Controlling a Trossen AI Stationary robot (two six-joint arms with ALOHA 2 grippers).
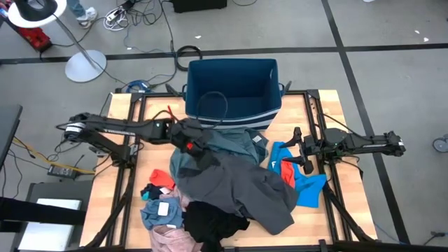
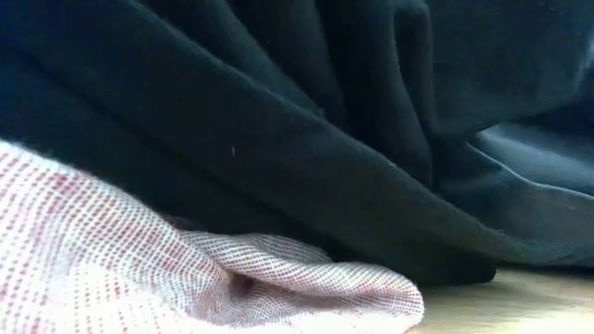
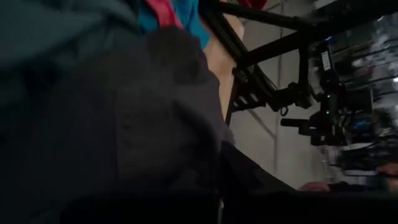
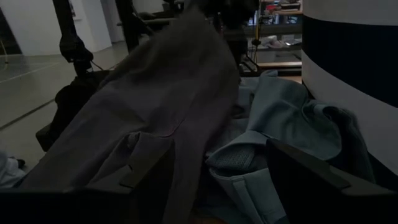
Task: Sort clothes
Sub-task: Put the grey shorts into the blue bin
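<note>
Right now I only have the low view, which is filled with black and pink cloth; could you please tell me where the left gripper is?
Observer: The left gripper is over the back of the pile, by the teal garment, just in front of the bin.
Operator: Thank you. And the right one?
Observer: The right gripper is open at the bright blue piece, on the pile's right edge.
Operator: Is anything in the bin yet?
Observer: No clothes show inside it.

Grey floor (image 1: 378, 28) crossed by dark tape lines; a white lamp base (image 1: 85, 66) and tangled cables (image 1: 122, 17) sit upper left.
</note>
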